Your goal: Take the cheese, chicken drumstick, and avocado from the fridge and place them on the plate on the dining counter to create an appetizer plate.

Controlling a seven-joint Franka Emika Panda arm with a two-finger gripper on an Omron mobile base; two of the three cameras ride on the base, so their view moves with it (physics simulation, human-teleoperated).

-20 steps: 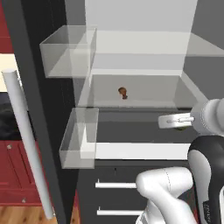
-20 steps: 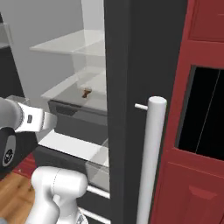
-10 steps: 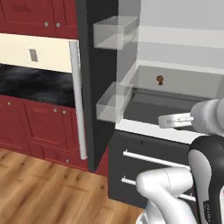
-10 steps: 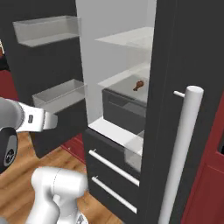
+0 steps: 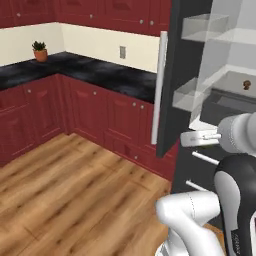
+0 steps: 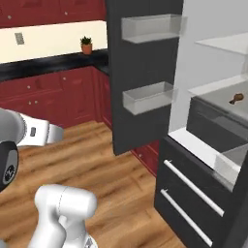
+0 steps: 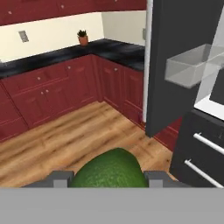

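The dark green avocado [image 7: 109, 171] sits between my fingertips [image 7: 59, 178] in the hand view, with the gripper [image 7: 107, 180] shut on it. In the left base view the gripper [image 5: 184, 139] is held out level in front of the open fridge [image 5: 182, 75]. The brown chicken drumstick [image 5: 246, 85] lies on a glass shelf inside the fridge [image 6: 145, 58], and the right base view has the same drumstick [image 6: 236, 99] at its right edge. The cheese, the plate and the dining counter are out of view.
The fridge door [image 7: 183, 65] stands open with clear bins [image 6: 147, 97]; white-handled drawers [image 6: 193, 193] sit below. Red cabinets and a black wall counter [image 5: 75, 70] with a potted plant [image 5: 40, 50] run along the left. Wooden floor [image 5: 75, 190] lies ahead.
The whole view has swung left: the base has turned away from the fridge, which now sits at the right. The gripper has kept its hold on the avocado.
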